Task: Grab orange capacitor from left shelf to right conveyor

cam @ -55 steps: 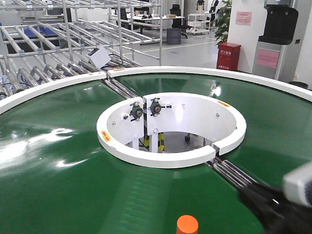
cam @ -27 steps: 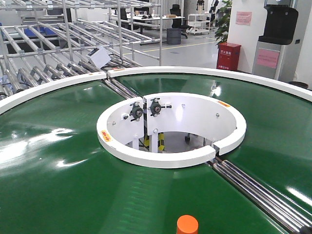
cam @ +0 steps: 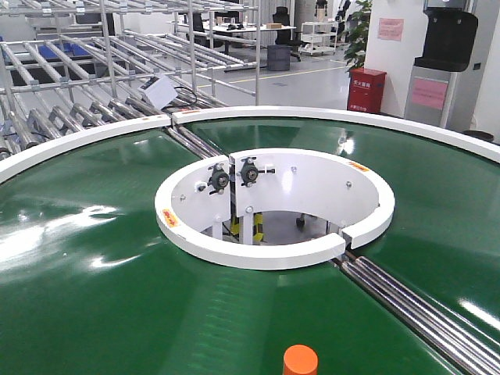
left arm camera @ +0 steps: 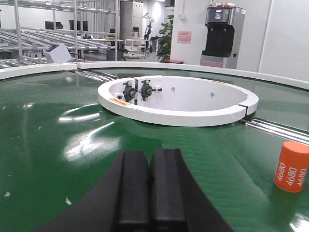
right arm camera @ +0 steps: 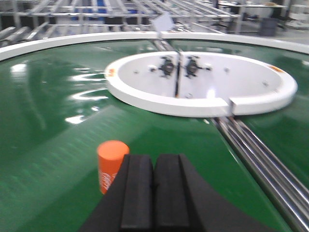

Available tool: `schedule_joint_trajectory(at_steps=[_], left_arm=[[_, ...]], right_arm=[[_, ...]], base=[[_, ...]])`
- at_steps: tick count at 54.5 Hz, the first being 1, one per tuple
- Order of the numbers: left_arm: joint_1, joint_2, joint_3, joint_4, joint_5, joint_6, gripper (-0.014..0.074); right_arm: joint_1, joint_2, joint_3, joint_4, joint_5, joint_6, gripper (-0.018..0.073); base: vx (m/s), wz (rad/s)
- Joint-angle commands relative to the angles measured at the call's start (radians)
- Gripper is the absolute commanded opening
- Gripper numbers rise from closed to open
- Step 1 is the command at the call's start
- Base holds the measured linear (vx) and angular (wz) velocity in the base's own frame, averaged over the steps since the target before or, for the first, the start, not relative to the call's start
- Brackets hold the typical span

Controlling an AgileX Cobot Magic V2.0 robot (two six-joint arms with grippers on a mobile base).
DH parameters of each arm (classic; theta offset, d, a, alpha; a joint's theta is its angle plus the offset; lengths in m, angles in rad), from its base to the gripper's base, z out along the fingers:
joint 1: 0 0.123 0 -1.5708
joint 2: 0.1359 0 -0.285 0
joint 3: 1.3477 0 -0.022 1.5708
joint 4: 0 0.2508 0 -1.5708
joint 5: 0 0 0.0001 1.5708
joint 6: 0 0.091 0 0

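The orange capacitor (cam: 300, 361) stands upright and alone on the glossy green right conveyor (cam: 94, 258), at the near edge of the front view. In the left wrist view the capacitor (left arm camera: 291, 166) is off to the right of my left gripper (left arm camera: 148, 157), which is shut and empty above the belt (left arm camera: 58, 145). In the right wrist view the capacitor (right arm camera: 110, 164) stands just left of my right gripper (right arm camera: 154, 159), also shut with nothing in it; whether they touch is unclear. Neither gripper shows in the front view. The left shelf is out of view.
A white-walled round opening (cam: 273, 207) sits in the middle of the ring. Metal rollers (cam: 414, 305) cross the belt seam at the lower right. Bare pipe-roller racks (cam: 86, 78) stand behind the belt at the left, and a red cabinet (cam: 367, 90) farther back.
The right arm, seen at the lower right of the front view a second ago, has pulled back out of that view. The orange capacitor has stayed in place.
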Motion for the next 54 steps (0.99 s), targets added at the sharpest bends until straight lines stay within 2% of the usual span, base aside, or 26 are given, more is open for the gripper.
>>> schedule_joint_trajectory(at_steps=[1, 9, 15, 54], left_arm=[[-0.008, -0.006, -0.03, -0.005, -0.081, -0.006, -0.0006], [-0.008, -0.006, -0.03, -0.005, -0.081, -0.006, -0.0006], [-0.008, -0.004, -0.03, -0.005, -0.081, -0.006, -0.0006], [-0.008, -0.005, -0.03, -0.005, -0.081, -0.006, -0.0006]], right_arm=[[-0.088, -0.079, 0.064, 0.096, -0.087, -0.08, -0.0008], [-0.192, -0.286, 0.21, 0.101, -0.086, -0.08, -0.0008], [-0.235, -0.37, 0.224, 0.101, -0.045, -0.076, -0.0008], [-0.234, -0.37, 0.224, 0.101, -0.032, -0.076, -0.0008]], base=[[0.0, 0.0], [0.0, 0.0], [0.0, 0.0], [0.0, 0.0]])
